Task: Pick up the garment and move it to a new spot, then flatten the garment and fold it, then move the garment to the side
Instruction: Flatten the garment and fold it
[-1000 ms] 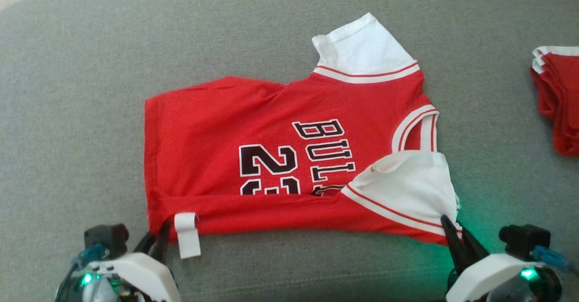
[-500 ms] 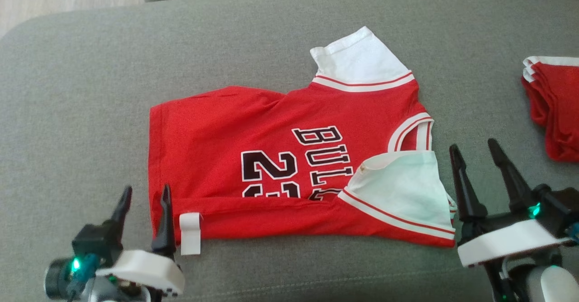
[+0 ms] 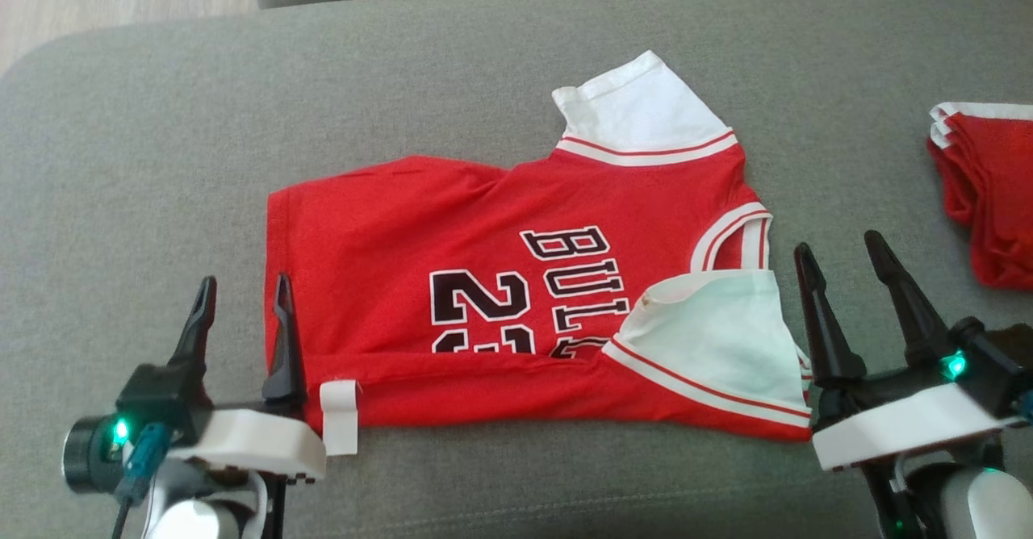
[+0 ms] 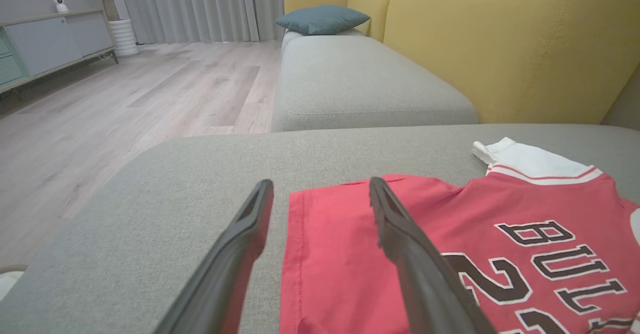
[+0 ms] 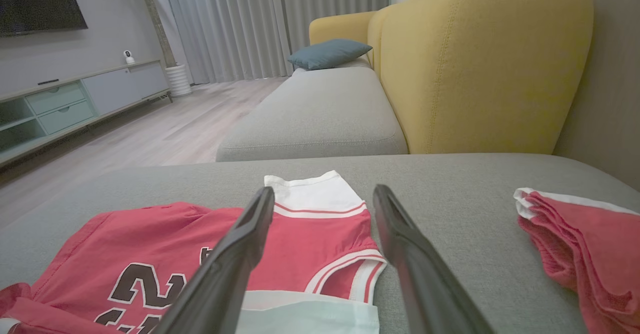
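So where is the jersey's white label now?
Head view, lower left: the white label sticks out from the near edge of the jersey, just right of the left gripper.

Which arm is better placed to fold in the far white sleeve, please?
Right, probably: the right gripper, open, stands at the collar end near the far white sleeve; the left gripper is at the hem.

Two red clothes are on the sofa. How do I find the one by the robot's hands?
Look at the big grey sofa seat. In its middle lies the red jersey, with the left gripper at one end and the right gripper at the other. Unlike the red pile at the right edge, it shows black letters, numbers and white sleeves.
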Tool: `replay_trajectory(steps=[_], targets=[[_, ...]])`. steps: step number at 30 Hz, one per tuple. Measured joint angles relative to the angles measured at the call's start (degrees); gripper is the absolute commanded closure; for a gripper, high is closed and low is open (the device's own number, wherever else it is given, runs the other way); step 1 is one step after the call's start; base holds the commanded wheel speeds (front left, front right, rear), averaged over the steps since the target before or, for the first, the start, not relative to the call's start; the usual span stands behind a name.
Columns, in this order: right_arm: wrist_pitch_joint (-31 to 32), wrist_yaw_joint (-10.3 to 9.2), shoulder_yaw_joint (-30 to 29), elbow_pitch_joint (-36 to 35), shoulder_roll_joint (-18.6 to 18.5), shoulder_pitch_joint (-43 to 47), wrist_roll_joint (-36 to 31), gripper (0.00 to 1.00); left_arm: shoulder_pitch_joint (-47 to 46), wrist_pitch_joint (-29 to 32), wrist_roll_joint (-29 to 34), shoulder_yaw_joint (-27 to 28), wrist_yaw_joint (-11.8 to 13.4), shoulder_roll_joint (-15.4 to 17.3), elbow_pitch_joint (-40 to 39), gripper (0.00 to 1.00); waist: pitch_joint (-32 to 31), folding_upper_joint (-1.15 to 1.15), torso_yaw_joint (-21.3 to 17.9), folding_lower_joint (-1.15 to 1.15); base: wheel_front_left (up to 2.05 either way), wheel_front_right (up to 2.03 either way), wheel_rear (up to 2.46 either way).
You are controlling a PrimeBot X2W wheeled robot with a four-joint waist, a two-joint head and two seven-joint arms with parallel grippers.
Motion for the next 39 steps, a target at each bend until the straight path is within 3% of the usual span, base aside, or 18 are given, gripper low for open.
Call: replay_trajectory(steps=[5, 15, 18, 28, 29, 30, 31, 39], targets=[[0.0, 0.00, -0.2, -0.3, 0.1, -0.1, 0.4, 0.00, -3.2, 1.0, -1.5, -0.4, -2.0, -0.5, 2.9, 0.00, 1.8, 0.00, 0.4, 0.00, 0.00, 0.00, 0.00], [-0.4, 0.00, 1.7, 1.1, 0.2, -5.3, 1.5, 0.00, -27.6, 11.5, -8.6, 1.3, -9.4, -0.9, 24.5, 0.00, 7.7, 0.00, -1.2, 0.00, 0.00, 0.00, 0.00], [-0.7, 0.00, 1.8, 2.1, 0.2, -5.4, 2.3, 0.00, -31.4, 15.4, -10.5, 2.1, -10.5, 0.1, 31.8, 0.00, 9.1, 0.00, -2.3, 0.00, 0.00, 0.00, 0.00], [-1.9, 0.00, 2.3, 4.3, 0.2, -6.3, 2.9, 0.00, -37.7, 22.4, -13.3, 3.3, -12.8, 1.0, 44.1, 0.00, 11.4, 0.00, -4.6, 0.00, 0.00, 0.00, 0.00], [-2.1, 0.00, 2.2, 4.5, 0.2, -6.3, 3.0, 0.00, -38.4, 23.1, -13.6, 3.3, -13.2, 1.2, 44.5, 0.20, 11.5, 0.00, -4.6, 0.00, 0.00, 0.00, 0.00], [-2.1, 0.00, 2.2, 4.6, 0.2, -6.4, 3.1, 0.00, -39.1, 23.6, -13.9, 3.3, -13.8, 1.3, 45.0, 0.75, 11.6, 0.00, -4.6, 0.00, 0.00, 0.00, 0.00], [-2.1, 0.00, 2.2, 4.8, 0.2, -6.6, 3.3, 0.00, -39.6, 24.1, -13.9, 3.2, -14.0, 1.3, 45.6, 1.00, 11.7, 0.00, -4.6, 0.00, 0.00, 0.00, 0.00], [-1.5, 0.00, 1.3, 9.2, -2.6, -12.7, 4.8, 0.00, -41.4, 24.0, -13.1, 1.4, -15.0, 1.4, 46.2, 1.00, 12.3, 0.00, -4.3, 0.00, 0.00, 0.00, 0.00]])
